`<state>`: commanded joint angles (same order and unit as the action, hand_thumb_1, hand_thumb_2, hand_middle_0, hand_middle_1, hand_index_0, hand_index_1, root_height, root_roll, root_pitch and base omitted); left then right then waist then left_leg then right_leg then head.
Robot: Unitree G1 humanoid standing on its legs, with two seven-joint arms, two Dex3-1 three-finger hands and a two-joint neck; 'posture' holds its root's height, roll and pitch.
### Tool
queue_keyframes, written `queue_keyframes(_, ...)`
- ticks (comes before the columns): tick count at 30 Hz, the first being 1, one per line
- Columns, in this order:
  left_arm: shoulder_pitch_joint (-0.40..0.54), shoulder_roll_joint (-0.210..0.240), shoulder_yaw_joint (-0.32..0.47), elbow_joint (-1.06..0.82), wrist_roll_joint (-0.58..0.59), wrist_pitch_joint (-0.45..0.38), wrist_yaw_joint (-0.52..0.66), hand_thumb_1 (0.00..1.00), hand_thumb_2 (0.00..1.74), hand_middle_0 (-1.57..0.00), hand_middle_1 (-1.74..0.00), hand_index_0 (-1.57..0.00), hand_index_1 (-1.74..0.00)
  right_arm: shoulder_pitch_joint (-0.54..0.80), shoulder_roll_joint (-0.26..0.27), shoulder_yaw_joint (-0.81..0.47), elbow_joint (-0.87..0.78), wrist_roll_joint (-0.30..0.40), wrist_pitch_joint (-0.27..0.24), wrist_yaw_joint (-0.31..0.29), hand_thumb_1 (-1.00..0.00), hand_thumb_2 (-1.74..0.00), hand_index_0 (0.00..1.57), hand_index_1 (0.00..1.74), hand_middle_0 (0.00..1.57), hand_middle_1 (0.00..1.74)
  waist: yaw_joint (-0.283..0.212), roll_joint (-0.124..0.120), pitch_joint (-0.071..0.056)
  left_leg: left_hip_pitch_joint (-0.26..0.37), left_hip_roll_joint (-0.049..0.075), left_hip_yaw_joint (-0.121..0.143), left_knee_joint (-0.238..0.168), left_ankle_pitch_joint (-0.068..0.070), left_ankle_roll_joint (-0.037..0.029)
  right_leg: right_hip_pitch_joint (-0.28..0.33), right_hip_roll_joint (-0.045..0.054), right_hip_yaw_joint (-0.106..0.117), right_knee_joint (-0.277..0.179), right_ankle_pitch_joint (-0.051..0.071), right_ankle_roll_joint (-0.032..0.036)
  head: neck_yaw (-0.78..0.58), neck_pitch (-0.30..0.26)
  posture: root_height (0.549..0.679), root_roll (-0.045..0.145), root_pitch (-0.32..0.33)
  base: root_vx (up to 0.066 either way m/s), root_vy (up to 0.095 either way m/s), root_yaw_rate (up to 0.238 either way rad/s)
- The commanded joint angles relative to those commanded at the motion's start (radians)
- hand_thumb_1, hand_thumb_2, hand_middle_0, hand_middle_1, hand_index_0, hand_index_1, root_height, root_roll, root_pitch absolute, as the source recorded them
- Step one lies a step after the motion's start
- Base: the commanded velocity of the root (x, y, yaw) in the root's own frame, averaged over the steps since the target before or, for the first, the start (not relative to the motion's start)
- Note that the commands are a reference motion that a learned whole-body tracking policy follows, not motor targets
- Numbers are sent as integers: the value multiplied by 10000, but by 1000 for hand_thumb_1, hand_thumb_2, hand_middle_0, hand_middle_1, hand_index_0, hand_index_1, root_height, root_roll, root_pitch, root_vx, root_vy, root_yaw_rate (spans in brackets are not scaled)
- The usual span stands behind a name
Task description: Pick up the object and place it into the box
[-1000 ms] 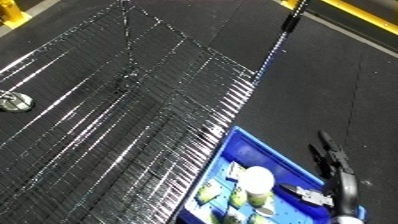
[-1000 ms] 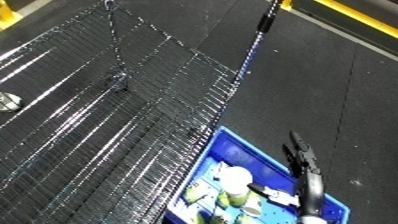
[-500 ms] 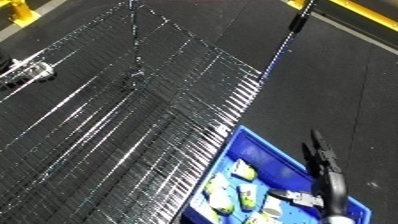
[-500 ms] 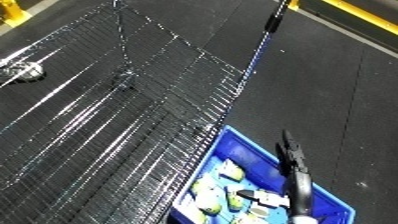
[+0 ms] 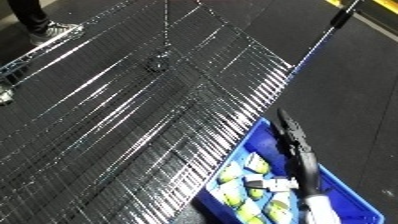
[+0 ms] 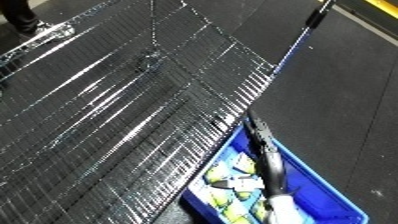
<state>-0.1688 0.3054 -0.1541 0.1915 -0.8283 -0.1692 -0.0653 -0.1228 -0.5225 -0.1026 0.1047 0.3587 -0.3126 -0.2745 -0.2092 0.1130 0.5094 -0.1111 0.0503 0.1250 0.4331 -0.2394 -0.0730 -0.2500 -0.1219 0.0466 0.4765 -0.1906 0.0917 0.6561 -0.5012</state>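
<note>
A blue bin (image 5: 233,162) stands at the lower right, at the edge of the wire mesh table (image 5: 133,115). Several yellow-green and white items (image 5: 236,175) lie inside it. My right hand (image 5: 294,140) stretches over the bin from the lower edge, its black fingers straight and pointing toward the bin's far corner, holding nothing. The white forearm (image 6: 286,210) shows at the bottom. My left hand appears in neither view.
Dark floor (image 5: 355,90) runs along the table's right side. A pole with a black grip (image 5: 343,14) leans at the top right. A person's shoe (image 5: 53,32) shows at the top left, away from the bin.
The camera has swung, so the whole picture has shifted. My right hand now lies farther across the bin. The round white item seen in the bin a second ago no longer shows.
</note>
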Motion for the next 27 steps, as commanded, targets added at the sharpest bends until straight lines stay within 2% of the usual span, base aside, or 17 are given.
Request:
queue_keyframes(5,-5,105,57,-6,-16,146,-12,1000,1740,-1570,-1740,-1570,-1740,-253,181,375,-15,-30,129,129,0,0,0,0,0,0,510,-313,-110,0,-80,-308,-289,197,16,283,4,-296,-218,70,-20,-990,-101,668,65,-35,5,-53,260)
queue_keyframes(10,-121,246,255,52,88,240,62,1000,1740,-1570,-1740,-1570,-1740,-568,444,765,84,13,152,283,0,0,0,0,0,0,1000,-668,-200,-24,-71,-600,-480,369,31,572,69,-585,-369,107,-46,-2271,-280,670,53,-40,2,-76,261)
queue_keyframes(14,-219,321,420,130,186,494,-3,1000,1740,-1570,-1740,-1570,-1740,-769,587,989,171,94,247,402,0,0,0,0,0,0,1361,-885,-255,-110,-54,-811,-326,381,52,761,136,-796,-269,36,-100,-3084,-615,669,44,-51,33,-83,275)
queue_keyframes(19,-263,375,606,284,191,835,-196,1000,1740,-1570,-1740,-1570,-1740,-899,759,1260,235,30,432,647,0,0,0,0,0,0,1746,-1031,-283,-197,-52,-1054,-120,411,66,919,188,-1000,-42,-85,-151,-4033,-994,668,36,-67,64,-59,234)
queue_keyframes(27,-105,458,742,313,179,1101,-460,1000,1740,-1570,-1740,-1570,-1740,-887,1067,1707,311,-88,572,887,0,0,0,0,0,0,2114,-1191,-210,-330,-60,-1264,75,488,90,889,187,-1200,325,-214,-149,-5004,-1294,665,31,-79,43,-29,148)
